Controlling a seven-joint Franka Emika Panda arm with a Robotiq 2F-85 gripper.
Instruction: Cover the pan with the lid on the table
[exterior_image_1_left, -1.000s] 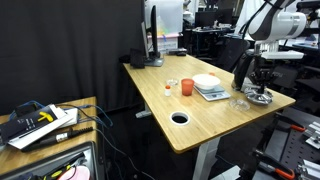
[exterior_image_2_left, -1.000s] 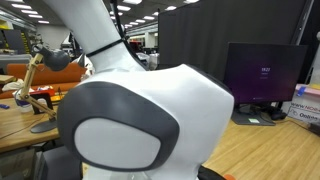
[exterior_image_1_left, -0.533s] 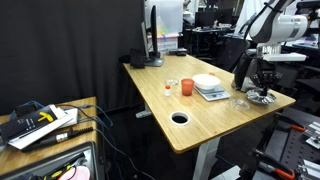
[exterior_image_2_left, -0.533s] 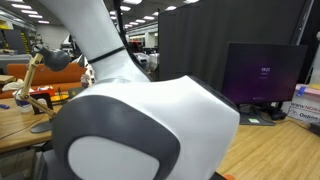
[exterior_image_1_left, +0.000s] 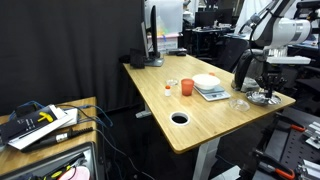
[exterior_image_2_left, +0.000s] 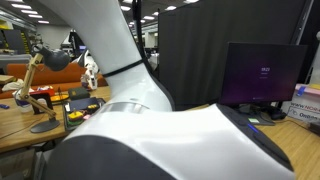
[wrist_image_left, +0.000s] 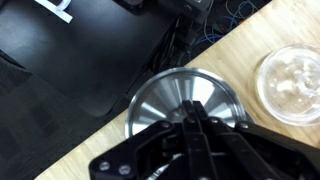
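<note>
The lid (wrist_image_left: 170, 98) is a shiny silver disc with radial glints, directly under my gripper (wrist_image_left: 192, 112) in the wrist view. My fingers are pressed together over its centre and hide the knob. In an exterior view my gripper (exterior_image_1_left: 264, 86) hangs just above a silvery round thing (exterior_image_1_left: 262, 98) near the table's far right edge. I cannot tell the pan apart from the lid in any view. A thin dark rim shows at the lid's right edge.
A small clear glass-like round piece (wrist_image_left: 292, 82) lies beside the lid, also in an exterior view (exterior_image_1_left: 239, 102). A white bowl (exterior_image_1_left: 207, 81) sits on a scale, with an orange cup (exterior_image_1_left: 186, 87) nearby. The table (exterior_image_1_left: 190, 135) has a grommet hole (exterior_image_1_left: 180, 117). The table edge runs close to the lid.
My gripper has come down a little and shifted slightly right above the silvery round thing. The other table objects have not moved.
</note>
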